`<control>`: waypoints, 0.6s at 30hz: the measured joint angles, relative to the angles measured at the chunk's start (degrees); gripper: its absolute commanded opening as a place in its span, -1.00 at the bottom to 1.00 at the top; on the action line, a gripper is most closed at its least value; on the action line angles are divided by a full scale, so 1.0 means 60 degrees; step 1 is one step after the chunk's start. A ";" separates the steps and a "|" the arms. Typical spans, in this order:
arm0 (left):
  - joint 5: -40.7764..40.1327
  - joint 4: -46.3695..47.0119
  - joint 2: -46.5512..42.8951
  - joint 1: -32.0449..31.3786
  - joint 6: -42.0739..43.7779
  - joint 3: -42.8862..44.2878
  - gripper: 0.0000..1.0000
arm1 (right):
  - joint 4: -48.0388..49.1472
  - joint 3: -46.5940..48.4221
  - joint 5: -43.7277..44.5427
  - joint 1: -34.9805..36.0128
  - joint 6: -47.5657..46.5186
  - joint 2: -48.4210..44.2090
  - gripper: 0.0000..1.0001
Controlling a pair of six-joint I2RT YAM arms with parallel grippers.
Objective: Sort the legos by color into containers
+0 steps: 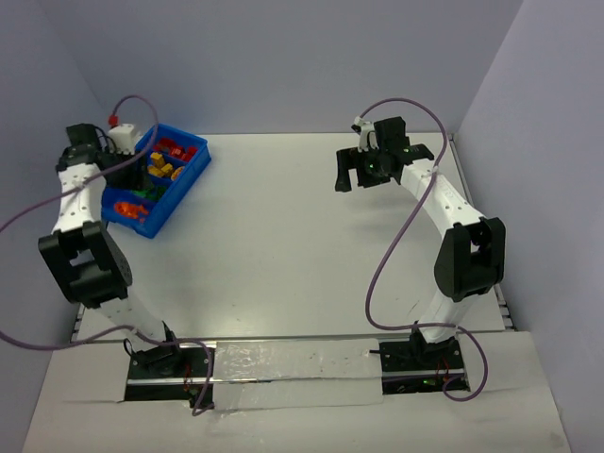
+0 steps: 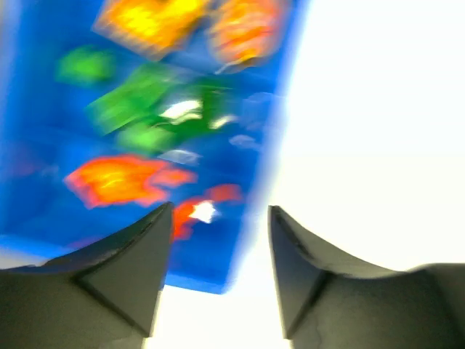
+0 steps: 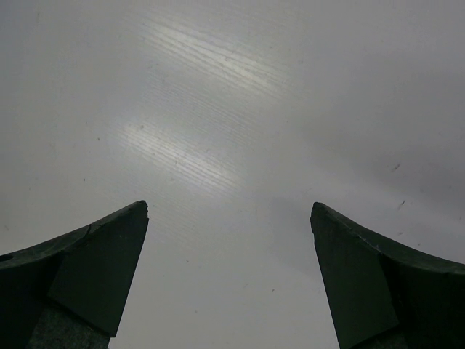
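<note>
The blue bin (image 1: 185, 187) sits at the far left corner of the desk (image 1: 283, 255). Its long axis runs from the near-left toward the far edge, slightly askew to the desk's side. Every one of the legos (image 1: 160, 168) I can make out lies inside it: orange-red pieces at the near end, green next, then yellow and orange, and red at the far end. The dividers between them are hard to trace. The left gripper (image 2: 220, 211) hangs directly over the bin near its desk-side wall, its fingers spread with nothing between them. Its wrist view is blurred, but green and orange pieces show just beyond the fingertips. The right gripper (image 3: 229, 207) hovers above bare desk toward the far right corner, fingers spread wide and empty, well apart from the bin, which lies across the desk to its left. The left arm is therefore by far the nearer one, and any further pick or drop in the bin would fall to it. The sort looks close to finished, though I cannot tell whether each compartment holds a single color.
</note>
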 measured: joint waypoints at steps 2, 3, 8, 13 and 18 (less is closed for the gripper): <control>0.0183 0.0316 -0.0953 -0.1138 -0.0422 -0.0724 0.99 | 0.0173 -0.0252 -0.0061 0.0000 0.0004 -0.0205 1.00; 0.0251 0.0742 -0.1379 -0.1759 -0.0803 -0.1165 0.99 | 0.0317 -0.0463 -0.0119 0.0000 0.0004 -0.0366 1.00; 0.0403 0.1905 -0.2518 -0.4098 -0.2338 -0.2998 0.99 | 0.0771 -0.1373 -0.0280 0.0000 -0.0024 -0.1170 1.00; 0.0088 0.2547 -0.2543 -0.4432 -0.3266 -0.3763 0.98 | 0.1348 -0.2354 -0.0262 0.0000 -0.0079 -0.2188 1.00; -0.0519 0.3052 -0.2624 -0.4430 -0.3738 -0.4018 0.99 | 0.1685 -0.2915 -0.0109 0.0000 -0.0075 -0.2925 0.99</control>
